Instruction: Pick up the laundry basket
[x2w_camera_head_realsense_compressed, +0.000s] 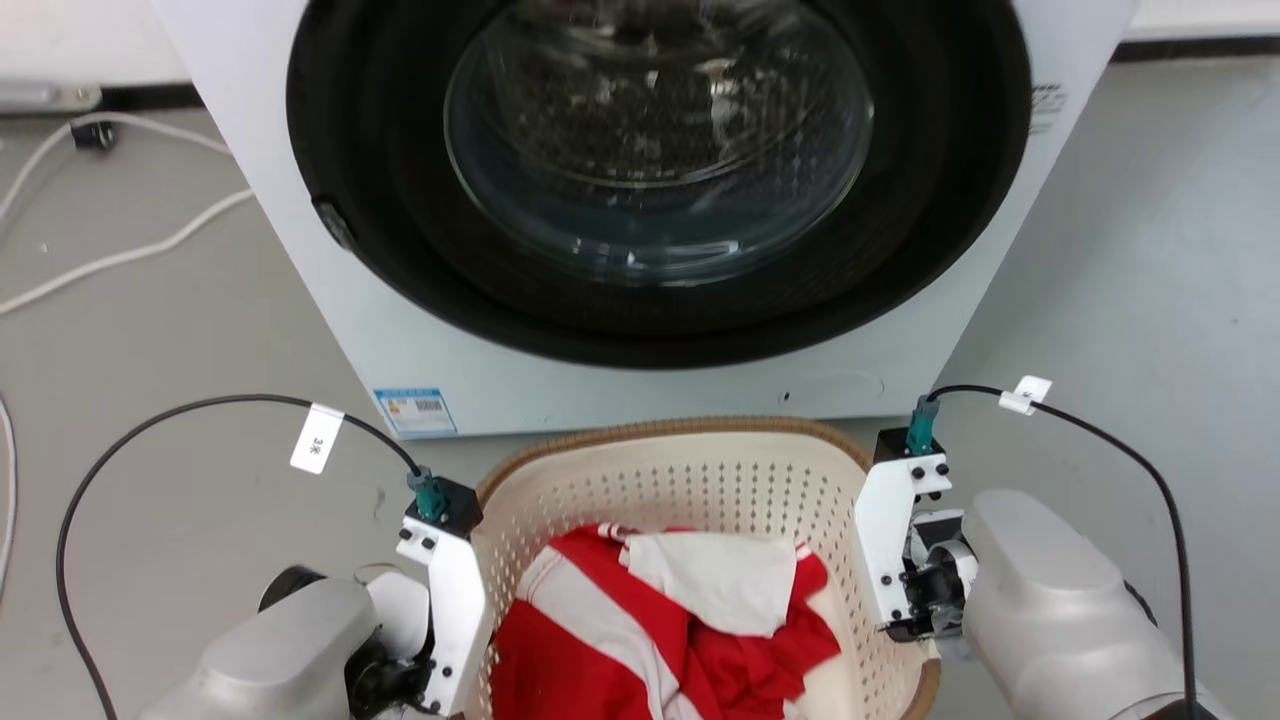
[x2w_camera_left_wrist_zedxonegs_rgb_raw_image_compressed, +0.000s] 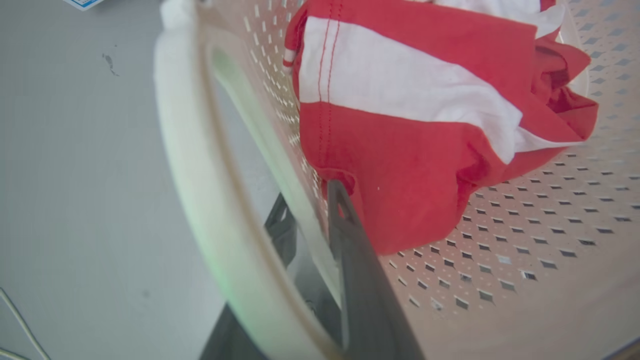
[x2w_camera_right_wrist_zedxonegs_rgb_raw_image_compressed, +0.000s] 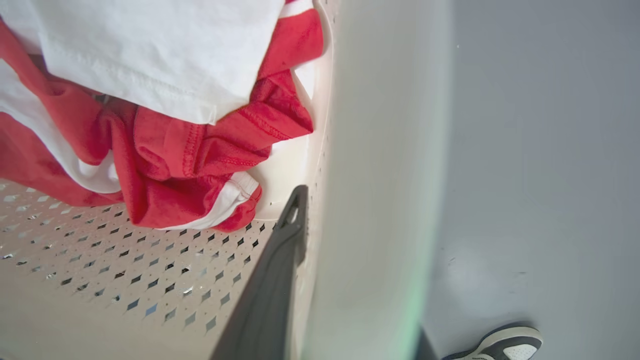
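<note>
under the red-and-white shirt (x2w_camera_head_realsense_compressed: 600, 640), much of the laundry basket (x2w_camera_head_realsense_compressed: 700, 480) is hidden.

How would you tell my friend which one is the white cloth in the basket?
Find the big white washing machine with the round glass door. Right in front of it is the cream laundry basket with a brown rim. Inside, the white cloth lies on top of the red-and-white striped clothes: it's the only plain piece, no stripes.
</note>
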